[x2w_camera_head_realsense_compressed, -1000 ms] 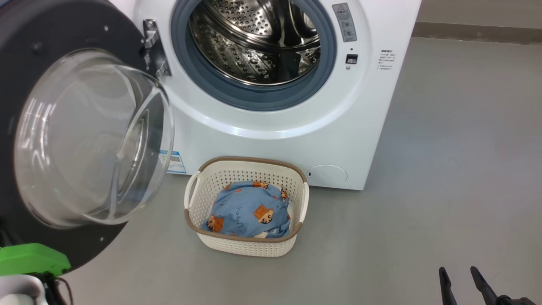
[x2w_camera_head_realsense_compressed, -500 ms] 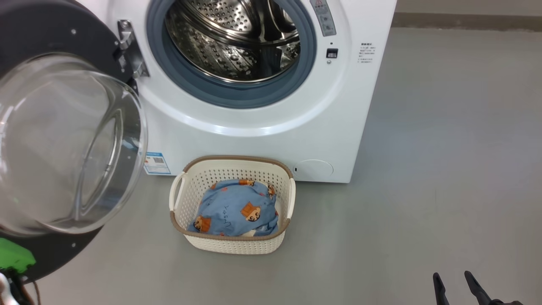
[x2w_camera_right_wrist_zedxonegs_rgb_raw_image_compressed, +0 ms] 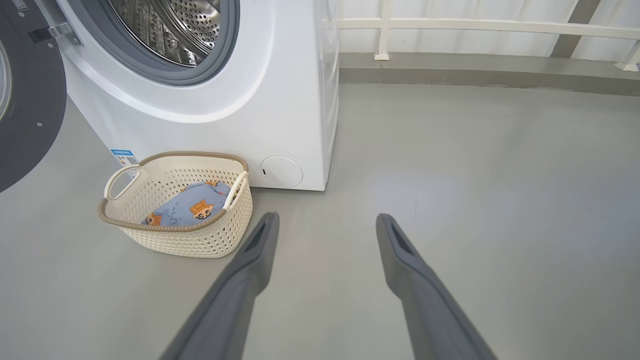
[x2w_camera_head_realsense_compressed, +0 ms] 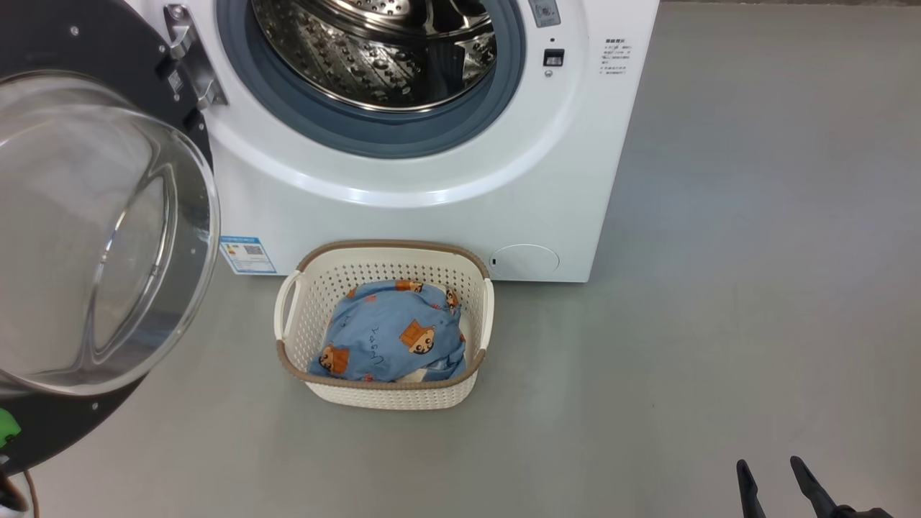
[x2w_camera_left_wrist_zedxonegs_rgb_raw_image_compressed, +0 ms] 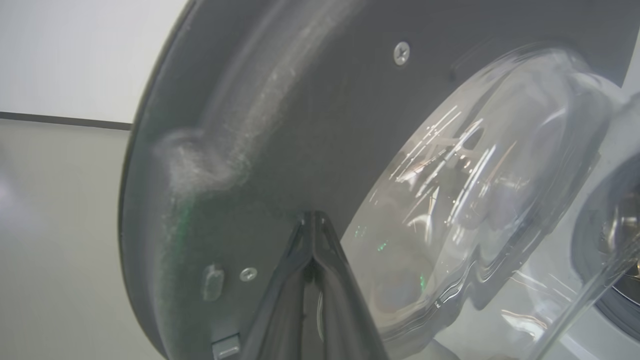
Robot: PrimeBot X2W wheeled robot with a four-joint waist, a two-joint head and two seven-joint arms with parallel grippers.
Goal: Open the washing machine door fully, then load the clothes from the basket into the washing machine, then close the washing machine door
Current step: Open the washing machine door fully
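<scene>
Left fingers [x2w_camera_left_wrist_zedxonegs_rgb_raw_image_compressed: 282, 305] pressed together by one door [x2w_camera_left_wrist_zedxonegs_rgb_raw_image_compressed: 300, 100]; right fingers [x2w_camera_right_wrist_zedxonegs_rgb_raw_image_compressed: 250, 272] spread; one basket [x2w_camera_head_realsense_compressed: 388, 396] holds clothes [x2w_camera_head_realsense_compressed: 392, 331].

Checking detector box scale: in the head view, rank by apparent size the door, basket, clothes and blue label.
1. door: largest, though its nearness to the camera inflates it.
2. basket.
3. clothes, lying inside the basket.
4. blue label: smallest.
</scene>
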